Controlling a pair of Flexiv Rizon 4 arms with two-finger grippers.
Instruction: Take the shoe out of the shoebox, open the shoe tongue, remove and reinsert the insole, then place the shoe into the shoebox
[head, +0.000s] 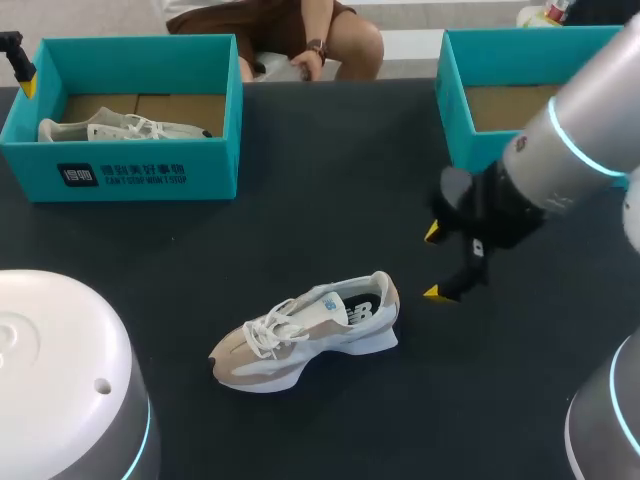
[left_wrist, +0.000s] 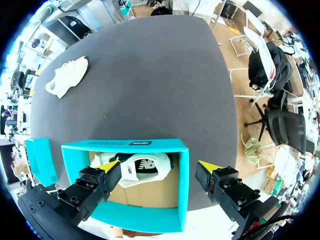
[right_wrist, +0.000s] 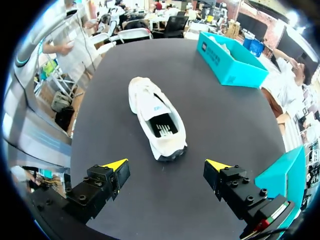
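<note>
A beige and white sneaker (head: 305, 330) lies on its sole in the middle of the dark table, toe toward the left. My right gripper (head: 434, 262) hangs open just right of its heel, well above the table. In the right wrist view the sneaker (right_wrist: 155, 115) lies ahead of the open gripper (right_wrist: 167, 165), heel nearest, insole showing inside. A teal shoebox (head: 140, 175) at the back left holds a second pale shoe (head: 120, 128). My left gripper (left_wrist: 159, 166) is open above that shoebox (left_wrist: 130, 145), and the shoe (left_wrist: 142, 167) inside lies below its fingers.
Another teal shoebox (head: 475, 150) stands at the back right, behind my right arm, with only bare cardboard showing inside. My left arm's white base (head: 60, 380) fills the front left corner. Dark tabletop (head: 330, 200) lies between the boxes and the sneaker.
</note>
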